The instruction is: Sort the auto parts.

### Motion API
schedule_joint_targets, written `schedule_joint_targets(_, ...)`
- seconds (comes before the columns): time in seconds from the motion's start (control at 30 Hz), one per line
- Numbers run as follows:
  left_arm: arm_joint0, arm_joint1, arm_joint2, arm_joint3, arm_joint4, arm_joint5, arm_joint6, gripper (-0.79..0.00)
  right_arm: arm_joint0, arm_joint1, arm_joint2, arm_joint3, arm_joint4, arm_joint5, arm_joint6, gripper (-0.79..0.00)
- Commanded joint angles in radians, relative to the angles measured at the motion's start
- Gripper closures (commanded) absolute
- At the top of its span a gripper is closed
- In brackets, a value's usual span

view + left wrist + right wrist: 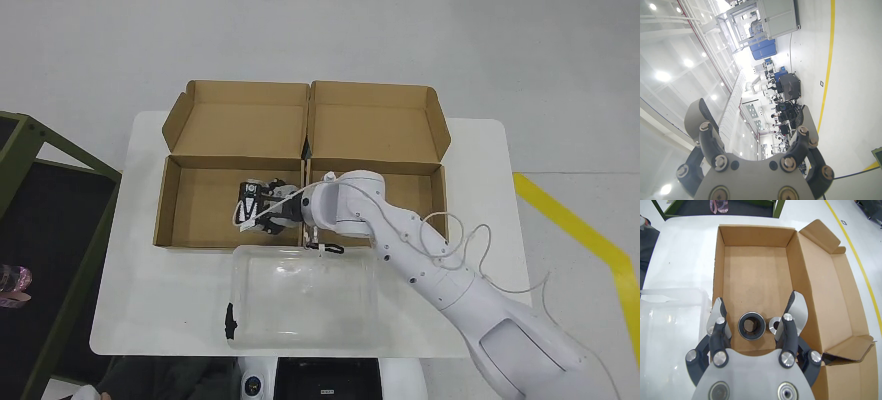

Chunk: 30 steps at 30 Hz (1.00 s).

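Right gripper (757,298): jaws spread wide, nothing between the pads. It hangs over the floor of the left cardboard box (753,266), at the end of that box nearest the second box.

Left gripper (752,105): jaws likewise spread and holding nothing. It points away from the table, toward the hall.

Parts count: two, both on the left box floor beneath the right gripper.
- One black-rimmed ring (752,326), bore facing up, below the gap between the jaws.
- One smaller metal sleeve (773,327), just beside the ring and partly behind one finger. Contact between the two cannot be told.

Containers – three on the white table (480,180):
- Two cardboard boxes side by side, lids folded back. The right box (420,190) is partly covered by the arm.
- One clear plastic bin (300,300), in front of the boxes.
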Motion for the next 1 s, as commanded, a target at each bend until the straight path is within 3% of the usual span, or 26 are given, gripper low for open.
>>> schedule_joint_targets(0.0,0.0,0.0,0.0,0.0,0.0,0.0,0.0,-0.785,-0.01,0.005,0.018,-0.03,-0.001,0.0,-0.002,-0.582)
schedule_joint_targets(0.4,0.0,0.0,0.0,0.0,0.0,0.0,0.0,-0.785,-0.15,0.058,0.168,-0.272,-0.016,-0.014,0.012,-0.585)
schedule_joint_targets(0.97,0.0,0.0,0.0,0.0,0.0,0.0,0.0,-0.785,-0.537,0.154,0.498,-0.631,-0.082,-0.055,-0.022,-0.714)
